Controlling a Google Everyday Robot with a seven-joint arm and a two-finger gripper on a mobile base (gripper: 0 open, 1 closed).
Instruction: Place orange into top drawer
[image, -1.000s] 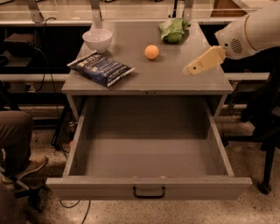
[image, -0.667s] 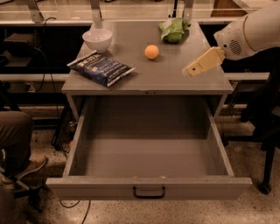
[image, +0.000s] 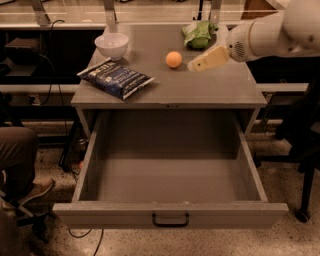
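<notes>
The orange (image: 173, 59) sits on the grey cabinet top (image: 200, 87), right of centre towards the back. The gripper (image: 196, 65), cream-coloured at the end of my white arm, hovers well above the top, close to the right of the orange and apart from it. It holds nothing. The top drawer (image: 170, 211) is pulled wide open below the top, with a small black handle (image: 170, 220) on its front panel. Its inside is bare.
A white bowl (image: 111, 45) stands at the back left of the top. A dark blue snack bag (image: 116, 77) lies front left. A green wrinkly bag (image: 199, 34) lies at the back right. A person's leg and shoe (image: 22, 160) are at the left.
The gripper has moved left and slightly back across the cabinet top, from near the right edge to just beside the orange. The orange and the drawer have not moved.
</notes>
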